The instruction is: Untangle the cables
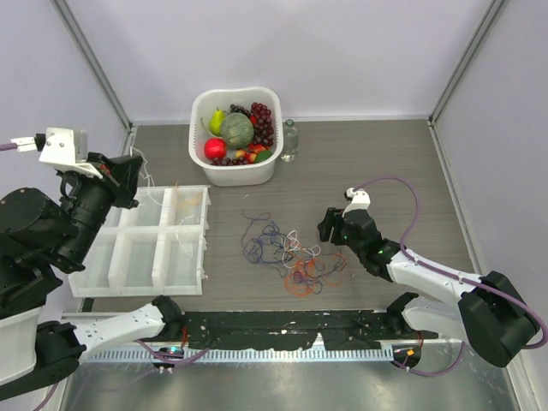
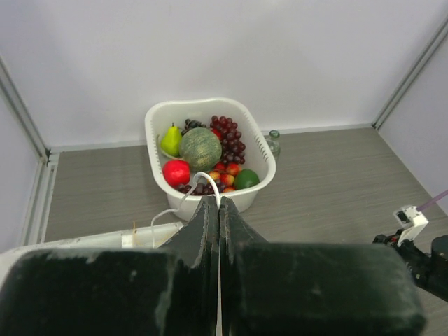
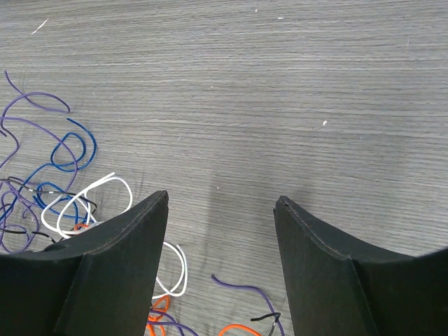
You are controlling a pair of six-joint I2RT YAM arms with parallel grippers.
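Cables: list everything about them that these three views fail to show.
- Top view: the tangle is too fine to tell which strand crosses over which.
- Right wrist: the left frame edge cuts the tangle off; the open right gripper's fingers cover the strands beneath.
- Left wrist: the shut left gripper hides how the white cable runs below its tips; the tangle is out of frame.

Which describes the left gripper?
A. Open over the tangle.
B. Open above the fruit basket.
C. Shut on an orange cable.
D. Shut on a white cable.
D: in the left wrist view the left gripper is closed, with the white cable looping out of its tips.
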